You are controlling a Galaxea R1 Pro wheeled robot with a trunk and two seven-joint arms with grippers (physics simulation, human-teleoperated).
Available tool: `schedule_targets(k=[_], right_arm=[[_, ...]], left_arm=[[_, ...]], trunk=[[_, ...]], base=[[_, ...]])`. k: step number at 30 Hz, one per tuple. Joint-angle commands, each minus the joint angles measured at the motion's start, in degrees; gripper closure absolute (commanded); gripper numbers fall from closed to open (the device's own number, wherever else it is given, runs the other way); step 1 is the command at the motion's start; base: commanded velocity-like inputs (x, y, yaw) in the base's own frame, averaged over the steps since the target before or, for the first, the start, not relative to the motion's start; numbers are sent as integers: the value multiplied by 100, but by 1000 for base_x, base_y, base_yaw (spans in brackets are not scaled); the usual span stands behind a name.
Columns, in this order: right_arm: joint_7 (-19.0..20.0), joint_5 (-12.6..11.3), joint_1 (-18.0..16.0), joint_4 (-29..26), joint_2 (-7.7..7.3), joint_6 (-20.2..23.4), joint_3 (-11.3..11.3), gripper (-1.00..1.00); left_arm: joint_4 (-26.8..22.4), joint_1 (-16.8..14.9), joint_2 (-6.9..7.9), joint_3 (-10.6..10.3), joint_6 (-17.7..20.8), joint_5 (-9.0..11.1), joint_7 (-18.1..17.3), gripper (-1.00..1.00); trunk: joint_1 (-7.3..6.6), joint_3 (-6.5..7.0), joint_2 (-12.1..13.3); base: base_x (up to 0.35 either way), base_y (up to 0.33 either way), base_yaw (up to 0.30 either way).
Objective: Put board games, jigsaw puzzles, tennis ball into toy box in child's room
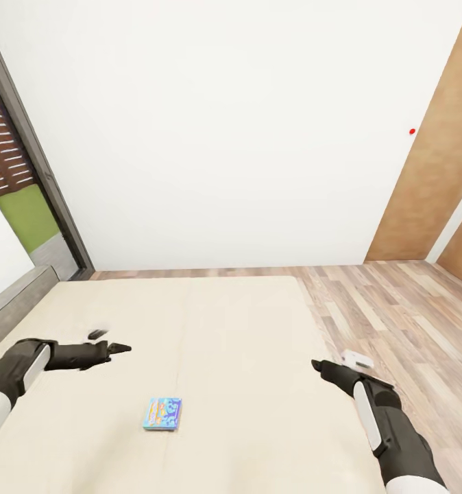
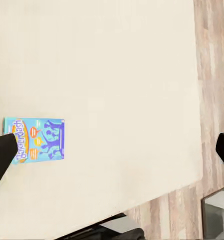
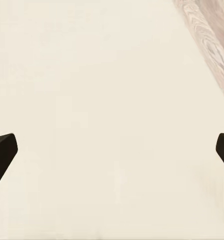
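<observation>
Nearest, low in head view: both forearms held out over the bed [image 1: 210, 322], cream cover. Blue board game [image 1: 163, 414] with yellow cartoon print lying flat on the cover, between the two arms, nearer the left one, touching neither.

Left gripper [image 1: 111, 341] above the cover, up and left of the game box. Fingers spread wide in left wrist view, nothing between them; one dark fingertip [image 2: 3, 152] overlapping the end of the blue box [image 2: 41, 140] in that picture, contact not determinable.

Right gripper [image 1: 330, 365] near the bed's right edge, over the cover. Right wrist view: two dark fingertips [image 3: 2, 152] at opposite sides of the picture, wide apart, plain cream fabric between, nothing held.

Further: grey headboard [image 1: 15, 302] along the bed's left side. Wood-plank floor [image 1: 395, 309] to the right of the bed and beyond its far end.

Farthest: white wall [image 1: 224, 137], dark-framed window [image 1: 25, 185] at left, brown wood panel [image 1: 436, 158] at right, small red dot [image 1: 412, 131] on the wall.
</observation>
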Motion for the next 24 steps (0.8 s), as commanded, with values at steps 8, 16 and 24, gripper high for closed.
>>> schedule_targets(k=[8, 16, 24], right_arm=[[-1315, -201, -3, -266, 152, 365, 963, -100], [-1489, -253, -3, -519, 686, 462, 1170, -100], [-1496, -281, 78, -776, 694, 563, 1364, -100]], left_arm=[[42, -15, -509, 27, -837, 39, 2243, -100], [48, -15, -651, 53, -961, 37, 2526, -100], [48, -15, -753, 47, -972, 17, 2557, -100]], trunk=[[3, -12, -13], [3, -12, -13], [3, -12, -13]], base=[[0, 0, 0], [0, 0, 0], [0, 0, 0]])
